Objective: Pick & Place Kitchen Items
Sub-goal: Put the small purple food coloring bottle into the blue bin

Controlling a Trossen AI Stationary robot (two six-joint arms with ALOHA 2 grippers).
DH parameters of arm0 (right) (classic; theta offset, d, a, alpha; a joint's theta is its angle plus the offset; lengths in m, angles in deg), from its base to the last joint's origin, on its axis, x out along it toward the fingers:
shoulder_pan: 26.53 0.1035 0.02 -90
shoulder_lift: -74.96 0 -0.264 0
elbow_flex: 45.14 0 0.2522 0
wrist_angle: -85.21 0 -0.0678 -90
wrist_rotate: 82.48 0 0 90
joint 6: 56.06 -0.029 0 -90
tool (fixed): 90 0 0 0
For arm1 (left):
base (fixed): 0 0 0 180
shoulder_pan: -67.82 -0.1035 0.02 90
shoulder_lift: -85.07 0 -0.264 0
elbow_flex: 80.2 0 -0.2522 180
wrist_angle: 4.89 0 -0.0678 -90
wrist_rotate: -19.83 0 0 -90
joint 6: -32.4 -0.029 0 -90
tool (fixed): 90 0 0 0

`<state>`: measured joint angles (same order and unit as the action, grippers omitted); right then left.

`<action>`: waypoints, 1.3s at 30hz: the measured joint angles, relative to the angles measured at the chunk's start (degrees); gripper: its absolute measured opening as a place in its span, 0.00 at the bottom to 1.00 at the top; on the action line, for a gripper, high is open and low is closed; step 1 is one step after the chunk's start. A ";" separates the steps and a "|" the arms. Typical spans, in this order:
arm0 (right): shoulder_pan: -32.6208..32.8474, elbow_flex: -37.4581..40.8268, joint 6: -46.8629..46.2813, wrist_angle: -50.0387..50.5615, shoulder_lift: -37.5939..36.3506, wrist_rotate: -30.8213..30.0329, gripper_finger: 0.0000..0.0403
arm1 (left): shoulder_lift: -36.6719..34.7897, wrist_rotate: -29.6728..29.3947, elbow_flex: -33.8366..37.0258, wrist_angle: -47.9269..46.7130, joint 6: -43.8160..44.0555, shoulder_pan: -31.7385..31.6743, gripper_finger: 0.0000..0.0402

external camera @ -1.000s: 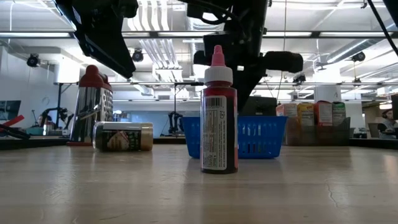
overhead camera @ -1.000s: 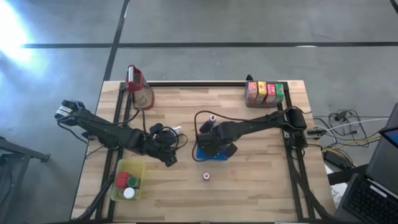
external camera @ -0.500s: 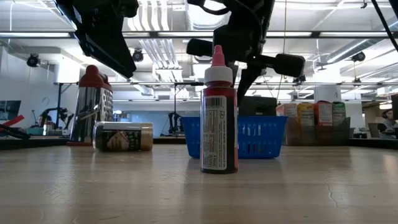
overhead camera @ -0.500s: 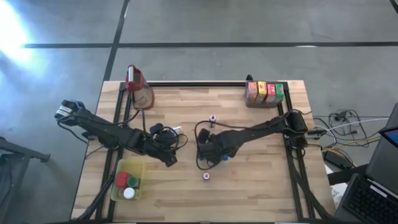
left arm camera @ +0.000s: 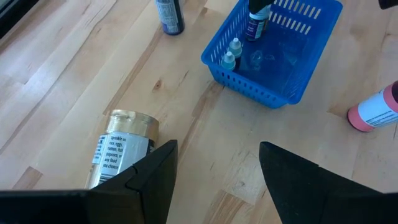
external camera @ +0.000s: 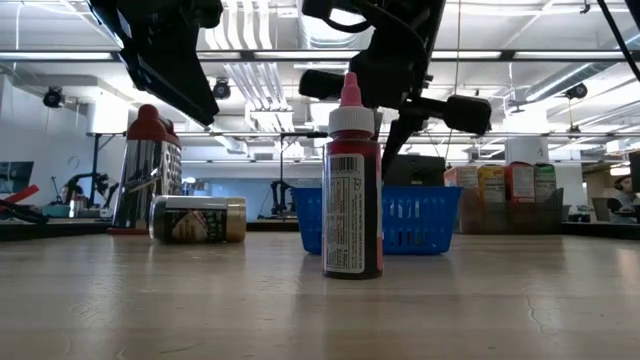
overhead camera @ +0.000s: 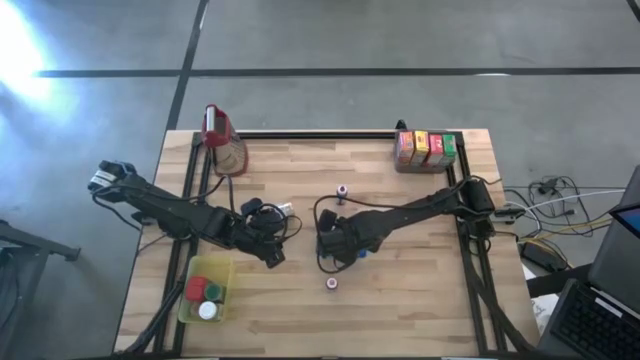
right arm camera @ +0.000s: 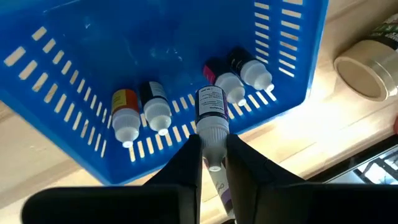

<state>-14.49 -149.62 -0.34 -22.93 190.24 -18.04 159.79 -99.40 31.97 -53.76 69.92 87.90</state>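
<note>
A blue perforated basket stands mid-table with several small white-capped bottles lying in it. My right gripper hangs over it, pointing steeply down, shut on one more small dark bottle. My left gripper waits open above the table left of the basket, over a gold-lidded jar that lies on its side. A red pink-capped bottle stands upright near the front edge. Another small bottle stands behind the basket. My right gripper pinches the small bottle's white cap between its two fingers, at their free ends. The fingers come from above, slanting down. The bottle hangs bottom-down below them, over the basket's wall. Whether its base touches the basket cannot be told.
A yellow-green bin with round lids sits at the near left. A row of coloured cartons stands at the far right corner. A metal grater with a red top is at the far left. Bare wood lies along the near right.
My right gripper has swung a little toward the table's near-left over the basket, now covering it in the high view. Its wrist has rolled, and it has stayed shut on the small bottle. My left arm has kept still.
</note>
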 joint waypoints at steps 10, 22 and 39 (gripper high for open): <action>-0.05 -0.32 1.29 -0.01 4.49 -0.35 0.10 | 0.00 0.00 0.01 -0.02 0.00 -0.02 0.58; -0.42 -0.55 3.93 0.19 4.83 -1.40 0.10 | 0.00 0.01 0.01 0.00 0.00 -0.01 0.58; -0.42 -0.48 4.02 0.23 7.00 -1.69 0.11 | 0.00 0.02 0.01 0.03 0.00 -0.02 0.58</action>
<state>-14.91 -150.10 3.68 -22.70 197.24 -19.73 159.79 -99.38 31.98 -53.74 69.92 87.88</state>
